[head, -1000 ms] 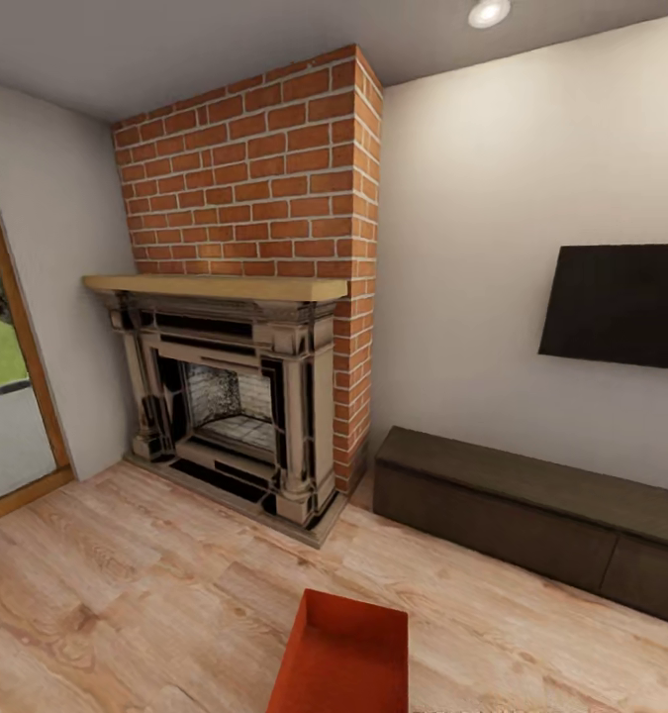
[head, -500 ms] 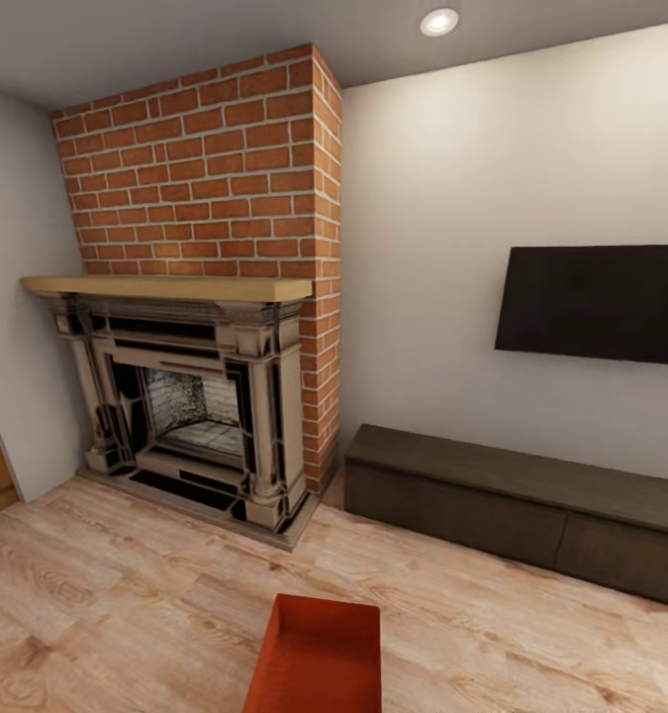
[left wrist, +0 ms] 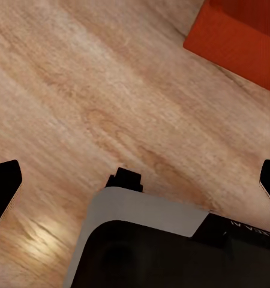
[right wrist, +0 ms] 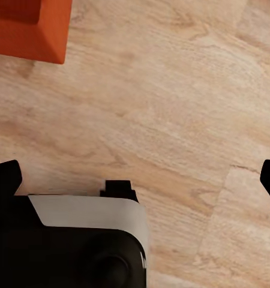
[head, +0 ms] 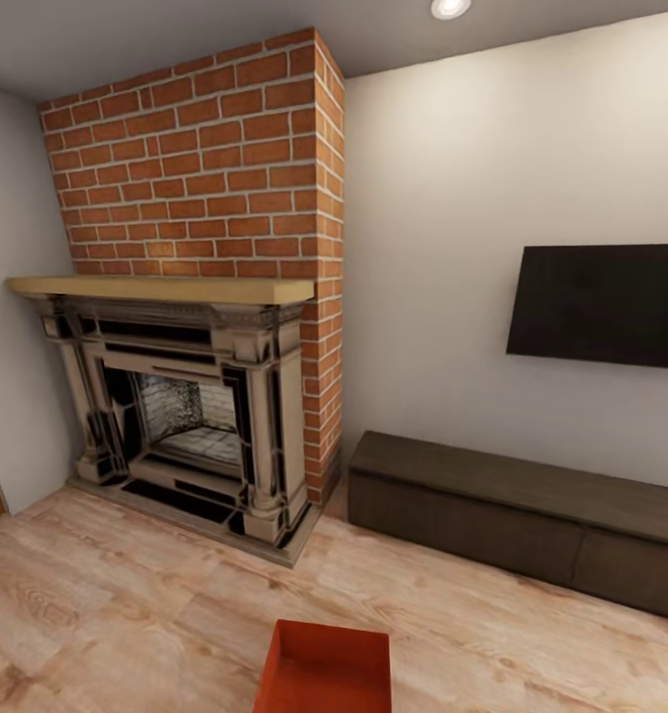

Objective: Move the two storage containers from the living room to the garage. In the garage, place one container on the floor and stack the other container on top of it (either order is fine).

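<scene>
Left wrist view: left end effector spread wide above plank floor, bin just beyond; right end effector likewise spread, same bin nearby; head view, bin on floor before fireplace, bench, TV.

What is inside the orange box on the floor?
The orange box is open on top, and the part of its inside that shows looks empty, just orange walls. Its nearer part is cut off by the picture's edge, so the rest is hidden. It sits on the wood floor.
</scene>
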